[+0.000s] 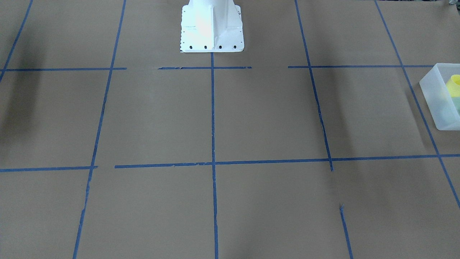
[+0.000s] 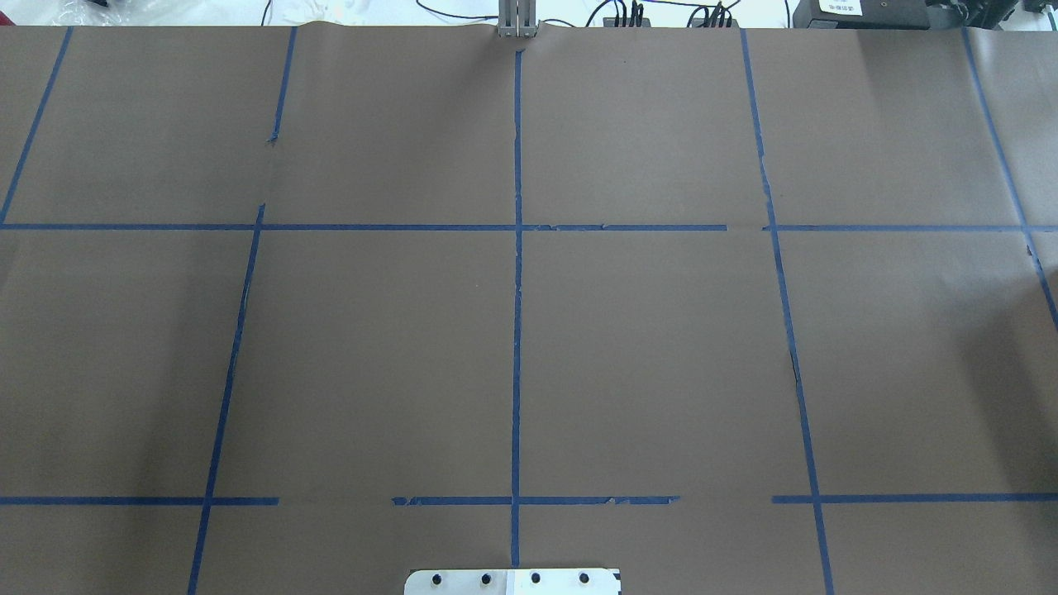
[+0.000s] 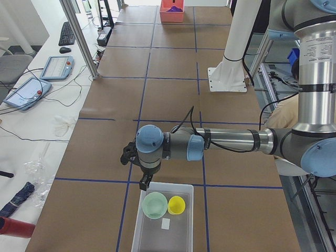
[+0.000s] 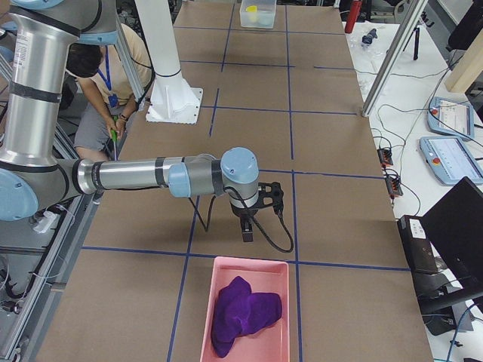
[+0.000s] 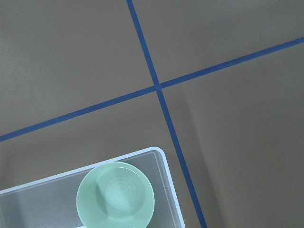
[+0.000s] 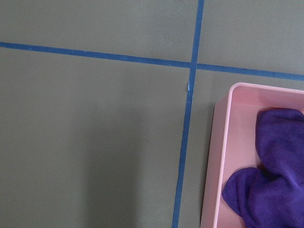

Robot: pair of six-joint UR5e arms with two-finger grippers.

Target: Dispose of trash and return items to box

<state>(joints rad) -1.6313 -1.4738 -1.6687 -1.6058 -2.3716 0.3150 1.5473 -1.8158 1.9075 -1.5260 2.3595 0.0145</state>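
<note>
The frosted white box (image 3: 189, 223) stands near the table's left end. The mint-green bowl (image 3: 155, 205) and the yellow cup (image 3: 176, 205) sit side by side inside it. The front view shows the box (image 1: 433, 99) and the cup (image 1: 454, 83) at its right edge. The left wrist view looks down on the bowl (image 5: 115, 194) in the box's corner (image 5: 166, 164). My left gripper (image 3: 143, 185) hangs just above the box's far rim. My right gripper (image 4: 247, 235) hangs over the table just short of a pink bin. I cannot tell whether either is open or shut.
The pink bin (image 4: 253, 262) at the table's right end holds a purple cloth (image 4: 245, 313); both show in the right wrist view (image 6: 217, 142). A small white slip (image 3: 166, 223) lies in the box. The white robot base (image 1: 212, 28) stands at the table's edge. Operator tablets and cables lie beside the table.
</note>
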